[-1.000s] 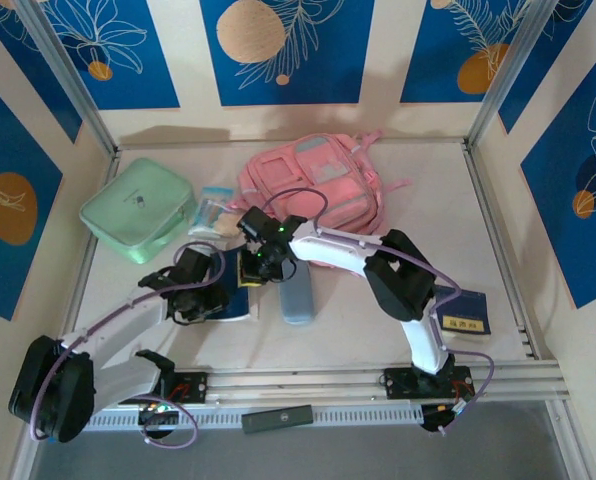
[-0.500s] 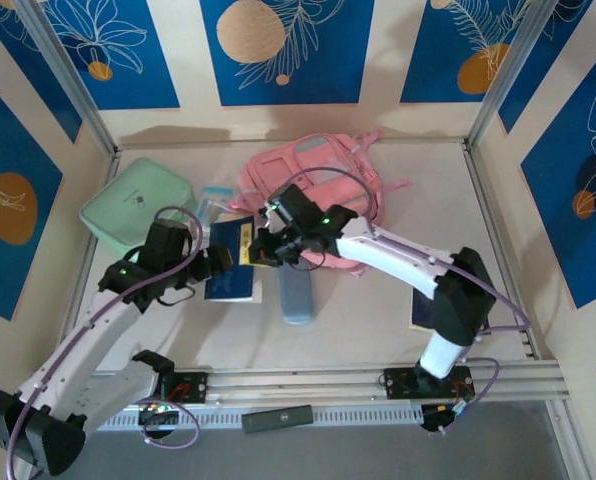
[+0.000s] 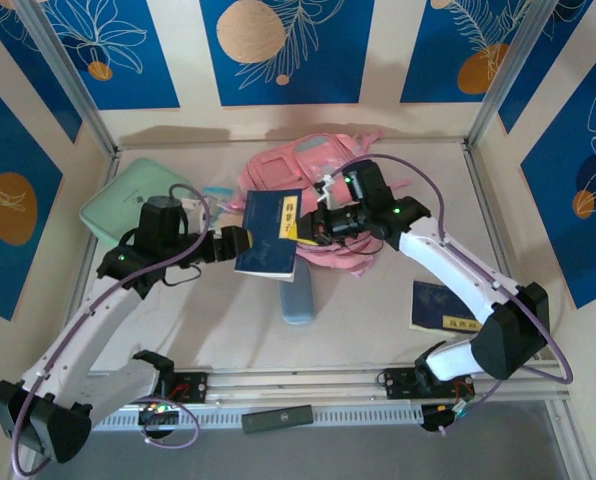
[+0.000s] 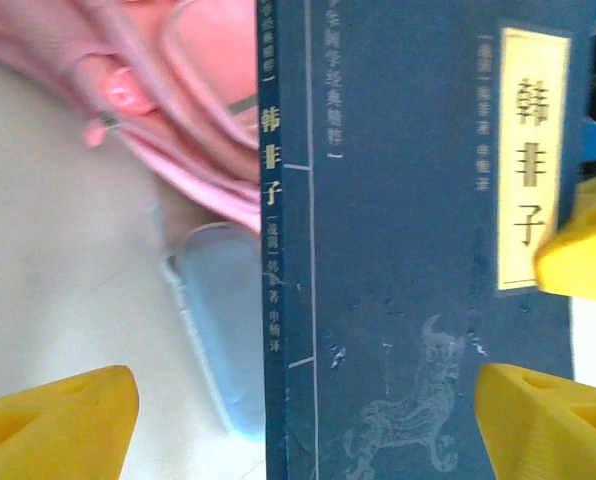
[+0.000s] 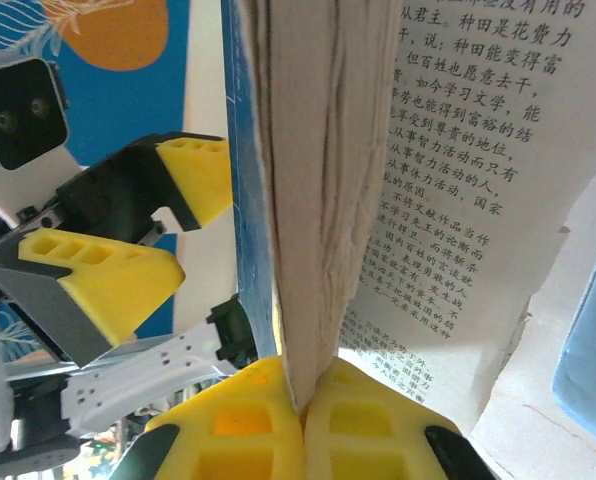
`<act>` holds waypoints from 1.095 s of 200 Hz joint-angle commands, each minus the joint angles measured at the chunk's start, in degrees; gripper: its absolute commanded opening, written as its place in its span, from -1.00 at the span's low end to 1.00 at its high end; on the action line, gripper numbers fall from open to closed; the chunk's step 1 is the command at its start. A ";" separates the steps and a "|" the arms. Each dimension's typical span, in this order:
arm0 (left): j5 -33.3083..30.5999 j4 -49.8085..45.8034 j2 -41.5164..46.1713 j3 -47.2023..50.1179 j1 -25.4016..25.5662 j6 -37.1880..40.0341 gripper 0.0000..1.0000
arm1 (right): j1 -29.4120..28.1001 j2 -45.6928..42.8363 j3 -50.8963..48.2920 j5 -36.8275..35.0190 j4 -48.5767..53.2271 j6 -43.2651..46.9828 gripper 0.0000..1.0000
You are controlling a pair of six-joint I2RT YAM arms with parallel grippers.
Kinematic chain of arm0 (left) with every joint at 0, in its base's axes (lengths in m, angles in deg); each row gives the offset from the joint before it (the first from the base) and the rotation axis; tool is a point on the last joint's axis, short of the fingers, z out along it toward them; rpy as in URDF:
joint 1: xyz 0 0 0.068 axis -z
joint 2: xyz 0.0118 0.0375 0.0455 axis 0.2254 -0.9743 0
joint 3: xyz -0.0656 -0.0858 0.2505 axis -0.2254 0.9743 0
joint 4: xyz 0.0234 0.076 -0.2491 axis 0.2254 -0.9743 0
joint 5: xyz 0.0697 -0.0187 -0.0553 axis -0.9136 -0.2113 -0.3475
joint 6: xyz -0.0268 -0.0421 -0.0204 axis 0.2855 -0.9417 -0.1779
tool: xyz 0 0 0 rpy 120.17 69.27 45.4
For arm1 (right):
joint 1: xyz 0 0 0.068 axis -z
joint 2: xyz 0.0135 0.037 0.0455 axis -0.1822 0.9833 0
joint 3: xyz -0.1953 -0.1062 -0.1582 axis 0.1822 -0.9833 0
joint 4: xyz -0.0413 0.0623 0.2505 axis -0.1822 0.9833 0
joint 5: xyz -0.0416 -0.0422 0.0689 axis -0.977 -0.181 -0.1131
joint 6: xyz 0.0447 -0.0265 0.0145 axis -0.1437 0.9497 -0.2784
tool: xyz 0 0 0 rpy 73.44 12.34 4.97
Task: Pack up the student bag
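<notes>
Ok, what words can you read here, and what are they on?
"韩非子": yellow label on the blue book cover, and again on its spine.
"国学经典精粹": top of that cover.
"种田是花费力": its open page; the lowest lines are too small.
Second blue book: label too small to read.

On the blue book I read 韩非子 down the cream cover label and again on the spine, with 中华国学经典精粹 in small print near the top. Its open page carries printed Chinese, including 种田是花费力. The label on the second blue book is too small for me to read.
</notes>
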 commanded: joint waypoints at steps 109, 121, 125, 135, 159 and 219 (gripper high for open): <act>16.66 30.68 -7.99 3.79 1.09 -15.70 -0.46 | 6.32 -1.41 -3.72 11.66 -4.09 3.72 -1.00; 16.67 30.91 -8.24 3.53 1.18 -15.89 -0.67 | 6.44 -1.17 -3.95 11.26 -3.85 4.08 -1.00; 16.58 30.97 -8.33 3.44 1.18 -15.97 -0.72 | 6.57 -1.05 -3.99 11.21 -3.77 4.08 -1.00; 16.49 31.18 -8.57 3.06 1.27 -16.11 -0.82 | 6.67 -0.90 -4.07 10.92 -3.67 4.31 -1.00; 15.31 32.50 -8.99 2.65 1.34 -17.63 -0.99 | 6.89 -1.06 -3.72 8.33 -1.05 5.76 -0.83; 12.54 46.03 -11.95 2.99 2.34 -28.70 -1.00 | 10.35 -6.36 -7.65 8.24 0.49 3.50 0.59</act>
